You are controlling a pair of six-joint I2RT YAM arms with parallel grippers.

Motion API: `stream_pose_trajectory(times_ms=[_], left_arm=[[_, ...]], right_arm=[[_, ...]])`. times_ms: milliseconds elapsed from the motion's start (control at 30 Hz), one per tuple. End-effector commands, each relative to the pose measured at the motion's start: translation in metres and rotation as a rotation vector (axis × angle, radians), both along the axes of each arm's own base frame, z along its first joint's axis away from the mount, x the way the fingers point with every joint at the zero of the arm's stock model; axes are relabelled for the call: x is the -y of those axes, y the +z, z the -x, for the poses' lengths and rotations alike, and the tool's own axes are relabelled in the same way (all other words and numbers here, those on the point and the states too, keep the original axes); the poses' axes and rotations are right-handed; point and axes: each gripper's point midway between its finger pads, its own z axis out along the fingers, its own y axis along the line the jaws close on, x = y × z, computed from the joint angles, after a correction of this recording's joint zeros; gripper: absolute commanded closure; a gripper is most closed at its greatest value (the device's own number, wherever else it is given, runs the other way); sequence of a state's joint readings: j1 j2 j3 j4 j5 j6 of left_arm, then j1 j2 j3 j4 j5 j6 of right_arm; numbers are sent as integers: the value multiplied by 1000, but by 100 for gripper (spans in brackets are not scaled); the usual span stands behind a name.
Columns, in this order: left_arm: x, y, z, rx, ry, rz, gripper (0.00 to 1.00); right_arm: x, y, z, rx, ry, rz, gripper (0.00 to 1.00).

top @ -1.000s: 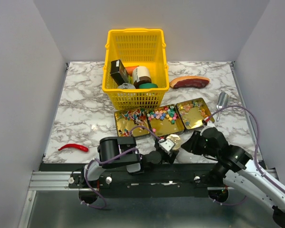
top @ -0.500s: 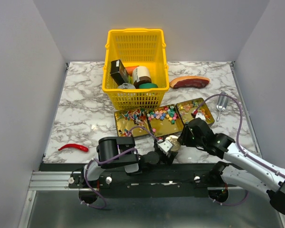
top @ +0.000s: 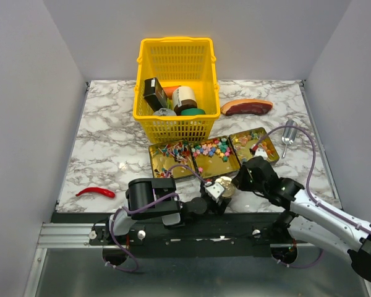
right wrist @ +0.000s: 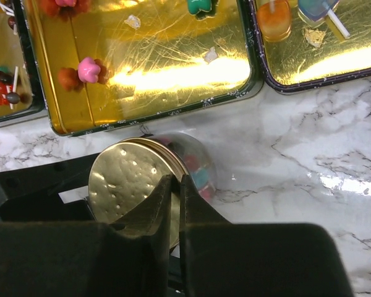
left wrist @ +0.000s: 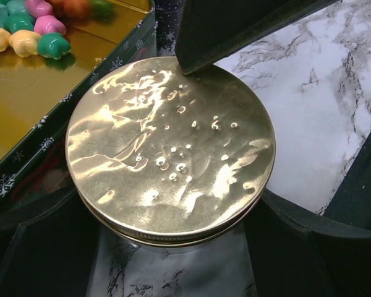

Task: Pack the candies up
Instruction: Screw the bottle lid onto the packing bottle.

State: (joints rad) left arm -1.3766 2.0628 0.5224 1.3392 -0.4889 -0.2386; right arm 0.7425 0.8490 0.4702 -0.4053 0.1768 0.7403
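A clear jar with a gold lid (top: 223,185) stands upright near the table's front edge, with candies (right wrist: 199,177) inside it. My left gripper (top: 215,193) is shut on the jar; the lid (left wrist: 170,145) fills the left wrist view, and my left gripper (left wrist: 176,238) has a dark finger on each side of it. My right gripper (top: 238,180) is shut, and in the right wrist view my right gripper (right wrist: 177,180) has its tips at the lid's rim (right wrist: 127,179). Three gold trays (top: 230,166) behind the jar hold loose candies (top: 213,148), also seen in the right wrist view (right wrist: 88,69).
A yellow basket (top: 175,42) of groceries stands behind the trays. A reddish fake meat slab (top: 246,106) lies at the back right, a metal scoop (top: 289,131) at the right, and a red chilli (top: 96,192) at the front left.
My right arm has come down a little beside the jar, bringing its shut fingers onto the lid's rim. The left gripper and jar have stayed put.
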Motion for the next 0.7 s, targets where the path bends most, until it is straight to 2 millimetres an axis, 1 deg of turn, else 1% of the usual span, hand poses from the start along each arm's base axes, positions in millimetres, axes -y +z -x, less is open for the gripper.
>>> stream_pose_trajectory(times_ms=[0, 67, 100, 167, 233, 300, 467, 633, 667], left_arm=[[-33, -72, 20, -95, -38, -252, 30], [-34, -73, 20, -99, -32, -251, 30], [-34, -73, 20, -102, -29, -252, 30], [-34, -75, 19, -107, -25, -256, 30], [-33, -74, 18, -104, -19, -258, 30], [-34, -72, 17, -103, -13, -256, 30], [-31, -74, 16, -106, -6, -275, 30], [-27, -73, 11, -107, 5, -274, 30], [-28, -74, 11, -110, 6, -277, 30]], right_arm=[[6, -38, 33, -135, 40, 8, 87], [4, -38, 38, -141, 55, -20, 87], [4, -41, 42, -153, 61, -26, 88], [1, -42, 49, -173, 86, -54, 91], [-7, -43, 63, -217, 144, -104, 93], [-10, -43, 68, -231, 165, -125, 94], [-9, -48, 86, -299, 180, -159, 99], [-5, -48, 100, -326, 174, -198, 99], [-6, -44, 100, -308, 181, -215, 99]])
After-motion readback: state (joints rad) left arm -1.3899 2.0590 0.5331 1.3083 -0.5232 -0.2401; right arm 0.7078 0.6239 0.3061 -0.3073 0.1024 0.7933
